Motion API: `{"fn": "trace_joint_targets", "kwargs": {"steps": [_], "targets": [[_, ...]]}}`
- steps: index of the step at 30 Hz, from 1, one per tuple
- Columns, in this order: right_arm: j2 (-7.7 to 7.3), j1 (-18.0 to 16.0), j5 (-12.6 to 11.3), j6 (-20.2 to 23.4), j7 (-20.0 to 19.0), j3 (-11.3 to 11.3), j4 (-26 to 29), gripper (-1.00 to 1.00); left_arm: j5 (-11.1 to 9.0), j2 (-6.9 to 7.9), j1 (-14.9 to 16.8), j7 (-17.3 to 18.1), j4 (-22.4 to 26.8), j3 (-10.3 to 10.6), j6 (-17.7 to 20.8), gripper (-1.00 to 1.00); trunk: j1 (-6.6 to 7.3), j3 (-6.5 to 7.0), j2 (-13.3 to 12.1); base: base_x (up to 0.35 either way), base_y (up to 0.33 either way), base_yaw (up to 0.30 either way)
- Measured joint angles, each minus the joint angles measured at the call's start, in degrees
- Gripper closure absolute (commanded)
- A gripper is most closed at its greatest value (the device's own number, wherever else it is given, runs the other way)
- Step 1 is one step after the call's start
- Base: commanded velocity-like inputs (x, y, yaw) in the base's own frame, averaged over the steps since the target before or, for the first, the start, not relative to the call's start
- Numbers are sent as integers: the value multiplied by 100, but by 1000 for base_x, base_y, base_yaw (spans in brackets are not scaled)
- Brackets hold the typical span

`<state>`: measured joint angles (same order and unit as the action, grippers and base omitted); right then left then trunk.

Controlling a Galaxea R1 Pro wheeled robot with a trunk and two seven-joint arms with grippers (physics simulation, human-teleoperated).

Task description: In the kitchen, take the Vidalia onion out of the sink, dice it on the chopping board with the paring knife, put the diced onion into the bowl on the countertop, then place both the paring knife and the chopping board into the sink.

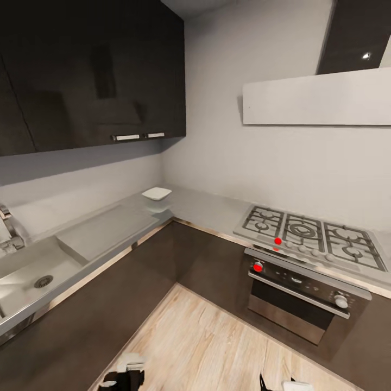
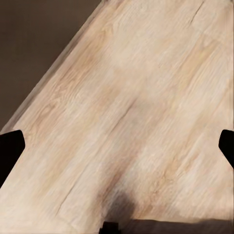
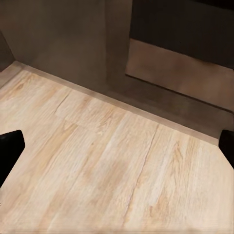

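I face a corner of the kitchen. The sink [image 1: 21, 293] is set in the grey countertop [image 1: 201, 209] at the left, its basin showing a drain and no onion. A white squarish bowl [image 1: 156, 193] stands on the countertop near the corner. The Vidalia onion, chopping board and paring knife are out of view. My left gripper [image 2: 118, 148] hangs open over the wood floor, its dark fingertips [image 2: 9, 151] far apart. My right gripper [image 3: 118, 146] is open too, above the floor near a dark cabinet base.
A faucet [image 1: 8, 222] stands behind the sink, beside a flat grey draining area [image 1: 103, 233]. A gas hob [image 1: 309, 236] and oven [image 1: 304, 293] sit at the right under a hood [image 1: 315, 98]. Black upper cabinets [image 1: 81, 70] hang at the left. Wood floor [image 1: 217, 347] lies ahead.
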<state>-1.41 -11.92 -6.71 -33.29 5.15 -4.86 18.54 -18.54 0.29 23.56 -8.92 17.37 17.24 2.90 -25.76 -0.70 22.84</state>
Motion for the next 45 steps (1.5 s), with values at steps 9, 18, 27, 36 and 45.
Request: {"fn": "trace_joint_targets", "kwargs": {"steps": [9, 18, 27, 36, 45], "targets": [[10, 0, -1, 12, 10, 0, -144, -100, 337, 154, -2, 14, 4403, 1, 4023, -100, 0, 0, 0, 0, 0, 0], [12, 0, 1, 24, 9, 0, -219, -100, 521, -10, 505, 4, 6520, -76, 5420, -100, 0, 0, 0, 0, 0, 0], [56, 0, 5, 28, 9, -2, -264, -100, 534, 19, 2682, -252, 5509, -1031, 5464, -100, 0, 0, -1, 0, 0, 0], [286, 1, 14, 41, -16, -5, -1348, -100, 514, 440, 3048, -729, 5288, -1191, 5473, -100, 0, -1, 0, 0, 0, 0], [169, 302, 8, 772, -275, 2, -1769, -100, 471, 650, 3063, -715, 5505, -1194, 5501, -100, 0, -1, 0, 0, 0, 0]]}}
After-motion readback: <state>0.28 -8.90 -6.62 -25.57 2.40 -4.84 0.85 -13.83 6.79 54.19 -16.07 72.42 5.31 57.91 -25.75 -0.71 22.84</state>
